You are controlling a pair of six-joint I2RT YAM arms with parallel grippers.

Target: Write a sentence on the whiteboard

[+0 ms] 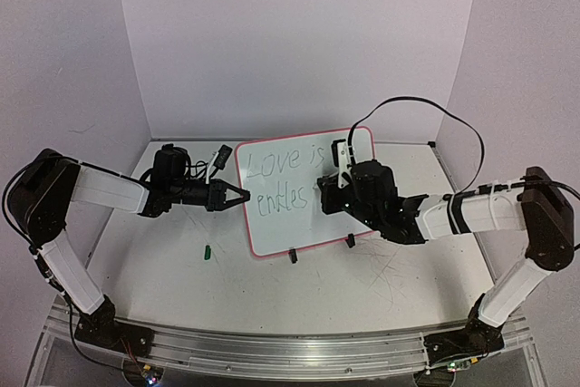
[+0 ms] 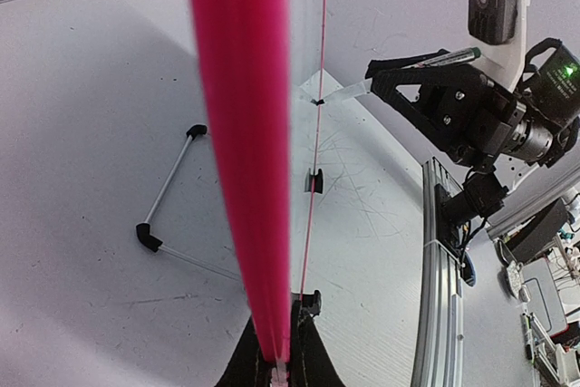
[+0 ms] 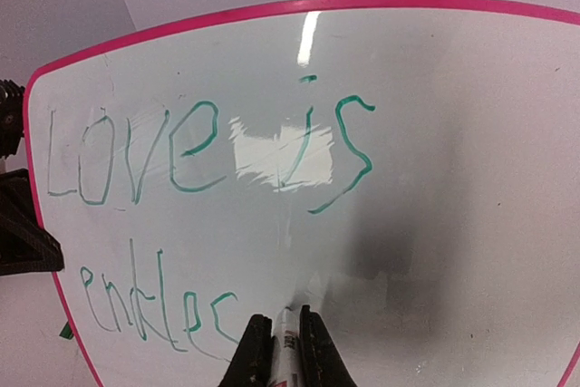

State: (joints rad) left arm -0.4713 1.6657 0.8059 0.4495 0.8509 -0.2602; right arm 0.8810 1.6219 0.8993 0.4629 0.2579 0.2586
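1. The right gripper (image 3: 283, 328) has its two fingers closed on a marker (image 3: 288, 362). The marker runs out past the fingertips, and its tip rests on the whiteboard (image 3: 435, 224).
2. Straight ahead of this gripper the board face stands nearly upright. The tip meets it about halfway up the face, just right of the last letter of the lower line.
3. The sentence (image 3: 199, 147) is in thin green strokes. "Love is" lies above and to the left of the tip, and "endles" lies beside it on the left.
4. The left gripper (image 2: 276, 364) is clamped on the board's pink frame (image 2: 240, 133) at the left edge, one finger on each side. From there the frame runs straight away between the fingers.
5. From the left wrist the board is seen edge-on, with the right gripper and marker on the writing side.
6. Below both grippers, two black clip feet (image 1: 293, 257) sit on the board's bottom edge on the table (image 1: 181, 305).
7. Below the left gripper, apart from the board, a small green piece (image 1: 207, 251) lies on the table; it is too small to identify.
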